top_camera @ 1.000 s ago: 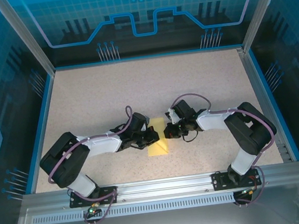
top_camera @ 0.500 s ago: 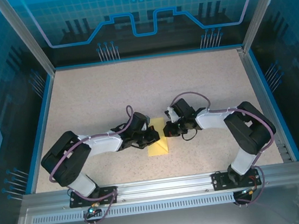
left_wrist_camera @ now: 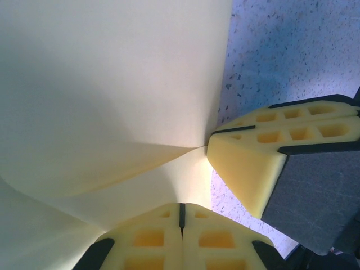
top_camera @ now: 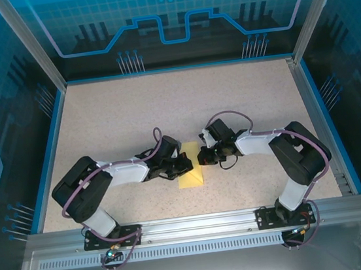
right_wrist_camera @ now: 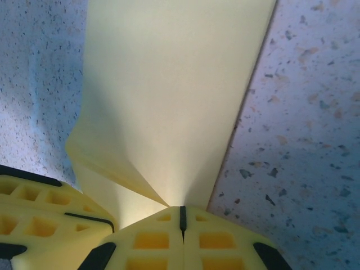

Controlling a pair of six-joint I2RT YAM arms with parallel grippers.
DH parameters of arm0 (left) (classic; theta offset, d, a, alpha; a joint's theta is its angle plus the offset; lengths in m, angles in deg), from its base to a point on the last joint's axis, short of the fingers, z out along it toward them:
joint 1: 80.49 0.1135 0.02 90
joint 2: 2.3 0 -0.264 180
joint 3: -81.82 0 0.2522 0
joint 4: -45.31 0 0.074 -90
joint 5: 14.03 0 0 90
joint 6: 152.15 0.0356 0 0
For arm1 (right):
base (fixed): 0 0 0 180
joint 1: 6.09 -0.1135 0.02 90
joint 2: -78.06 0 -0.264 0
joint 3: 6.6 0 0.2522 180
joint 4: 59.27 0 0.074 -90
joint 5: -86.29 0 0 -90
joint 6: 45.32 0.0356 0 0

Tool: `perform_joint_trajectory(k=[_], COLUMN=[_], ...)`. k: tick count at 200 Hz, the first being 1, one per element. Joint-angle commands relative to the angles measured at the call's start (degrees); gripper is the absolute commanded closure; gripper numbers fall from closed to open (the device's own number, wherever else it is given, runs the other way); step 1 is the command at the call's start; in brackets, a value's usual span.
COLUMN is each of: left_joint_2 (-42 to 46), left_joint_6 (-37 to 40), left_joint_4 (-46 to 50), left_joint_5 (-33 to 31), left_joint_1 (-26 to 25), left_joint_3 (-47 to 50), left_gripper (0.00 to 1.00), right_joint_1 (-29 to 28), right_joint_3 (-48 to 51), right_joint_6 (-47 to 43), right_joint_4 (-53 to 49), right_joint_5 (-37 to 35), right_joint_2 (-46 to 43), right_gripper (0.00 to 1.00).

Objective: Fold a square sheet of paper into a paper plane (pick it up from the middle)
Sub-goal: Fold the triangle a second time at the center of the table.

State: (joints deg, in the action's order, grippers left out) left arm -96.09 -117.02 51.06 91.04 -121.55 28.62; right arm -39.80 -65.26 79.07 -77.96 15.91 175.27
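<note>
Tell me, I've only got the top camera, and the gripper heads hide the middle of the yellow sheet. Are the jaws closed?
Observer: The left wrist view shows the left gripper shut, with its tips against the square sheet of paper.
Operator: And the other one?
Observer: The right gripper is shut too, and a raised fold of the sheet runs down to its tips.
Operator: Are the two grippers touching?
Observer: No. In the left wrist view the right one's fingertip sits close beside the left's, with a sliver of table between them.

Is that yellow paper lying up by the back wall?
No, the square sheet of paper lies toward the front, between the left gripper and the right gripper.
</note>
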Motion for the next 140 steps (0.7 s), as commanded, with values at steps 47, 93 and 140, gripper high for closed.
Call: perform_joint_trajectory(k=[47, 93, 140], left_joint_2=[-2.4, -2.4, -2.4], left_joint_6=[1.8, 1.7, 1.8], left_joint_4=[0.1, 0.4, 1.6], left_joint_5=[1.7, 1.3, 0.1], left_joint_1=[-0.3, -0.3, -0.3], left_joint_3=[-1.7, -1.6, -1.5], left_gripper=[0.96, 0.96, 0.96], right_joint_1=[0.8, 0.9, 0.8], right_joint_3=[-1.9, -1.9, -1.6], right_joint_6=[-1.4, -1.4, -1.1], right_joint_4=[-2.1, -2.2, -2.2], right_joint_5=[-1.4, -1.4, -1.3], right_joint_2=[0.9, 1.2, 1.2], right_gripper=[0.97, 0.97, 0.97])
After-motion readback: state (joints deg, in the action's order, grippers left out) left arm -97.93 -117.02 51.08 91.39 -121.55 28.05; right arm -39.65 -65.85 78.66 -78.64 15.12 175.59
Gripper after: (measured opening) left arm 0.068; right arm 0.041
